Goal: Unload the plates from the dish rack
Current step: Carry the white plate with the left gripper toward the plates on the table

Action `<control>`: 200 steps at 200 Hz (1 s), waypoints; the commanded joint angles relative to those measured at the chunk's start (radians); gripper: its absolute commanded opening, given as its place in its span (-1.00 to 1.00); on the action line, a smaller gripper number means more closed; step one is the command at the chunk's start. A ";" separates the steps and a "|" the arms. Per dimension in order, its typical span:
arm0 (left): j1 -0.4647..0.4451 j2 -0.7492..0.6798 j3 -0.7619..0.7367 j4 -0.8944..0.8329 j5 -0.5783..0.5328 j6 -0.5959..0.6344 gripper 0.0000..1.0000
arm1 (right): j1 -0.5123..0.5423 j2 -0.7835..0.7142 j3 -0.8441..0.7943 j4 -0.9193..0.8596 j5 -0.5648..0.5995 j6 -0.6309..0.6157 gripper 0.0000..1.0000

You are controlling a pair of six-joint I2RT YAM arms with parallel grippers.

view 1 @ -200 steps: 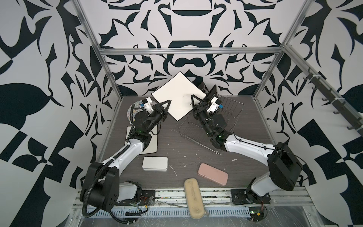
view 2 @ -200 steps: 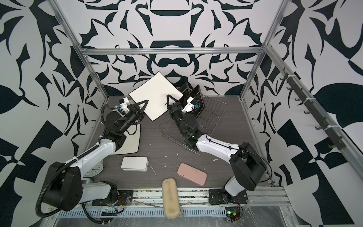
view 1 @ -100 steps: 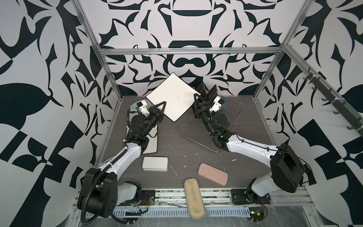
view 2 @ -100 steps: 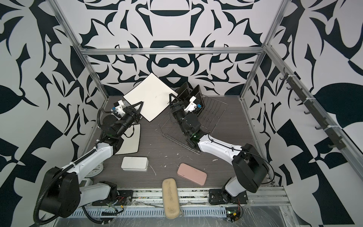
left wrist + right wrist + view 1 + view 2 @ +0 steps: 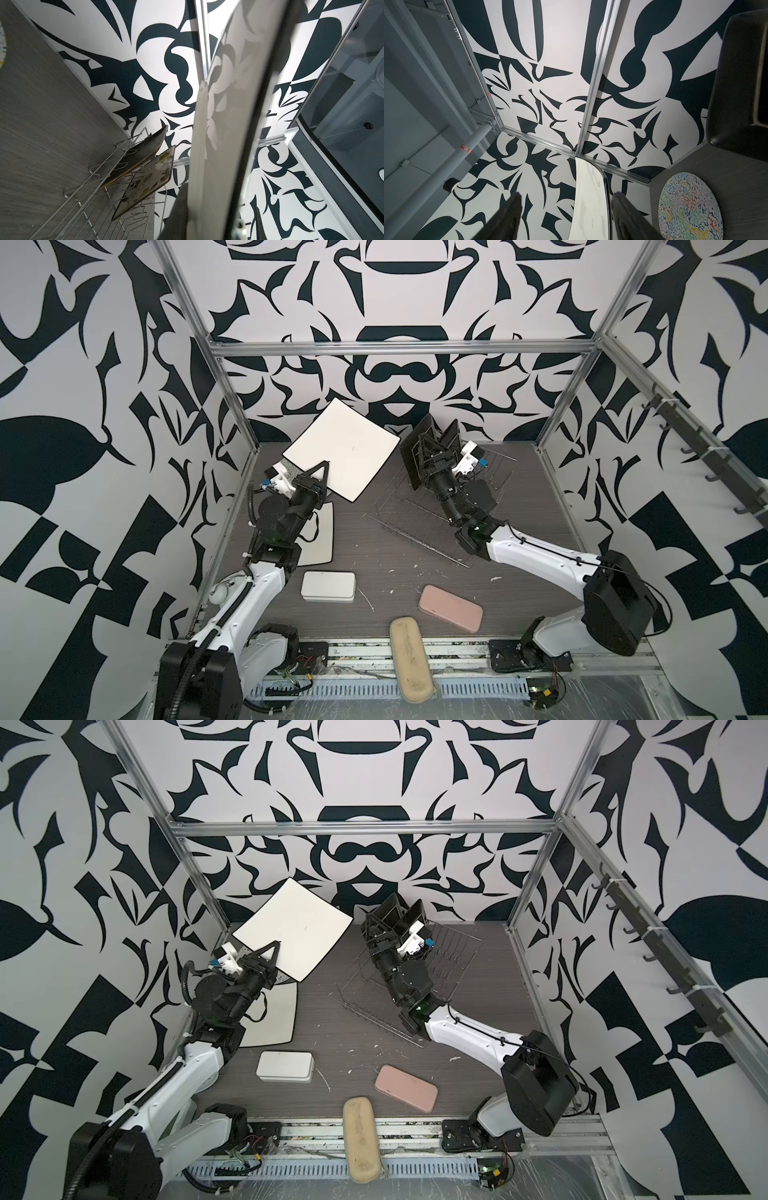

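Note:
My left gripper (image 5: pixel 319 473) (image 5: pixel 214 224) is shut on the lower edge of a white-backed square plate (image 5: pixel 345 448) (image 5: pixel 224 124) with a dark rim, held tilted in the air at the back left. My right gripper (image 5: pixel 422 445) (image 5: pixel 566 197) stands open over the rack, clear of that plate's right corner (image 5: pixel 589 207). The wire dish rack (image 5: pixel 436 510) (image 5: pixel 99 187) holds a black plate (image 5: pixel 141 153) and a flowered plate (image 5: pixel 149 178). A round squiggle plate (image 5: pixel 689 207) and a white-backed plate (image 5: pixel 324 539) lie on the table by the left arm.
A white tin (image 5: pixel 328 587), a pink case (image 5: pixel 451 614) and a beige case (image 5: pixel 411 659) lie toward the front. Metal frame posts (image 5: pixel 232 406) and patterned walls close in the back and sides. My right arm reaches over the rack.
The left arm has carried the white-backed plate leftward, away from the right gripper. The right gripper has stayed open and drawn slightly back toward the rack's plates.

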State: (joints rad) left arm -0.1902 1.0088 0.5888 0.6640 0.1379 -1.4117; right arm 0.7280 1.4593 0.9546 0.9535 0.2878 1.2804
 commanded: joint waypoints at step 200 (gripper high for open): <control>0.031 -0.474 -0.178 -0.437 -0.522 0.046 -1.00 | -0.008 -0.109 -0.017 -0.413 -0.261 0.014 0.52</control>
State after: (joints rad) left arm -0.1673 0.5732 0.3847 0.0513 -0.3328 -1.3430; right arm 0.7219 1.3735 0.9241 0.6487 0.1154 1.3067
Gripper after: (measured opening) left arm 0.159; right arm 0.757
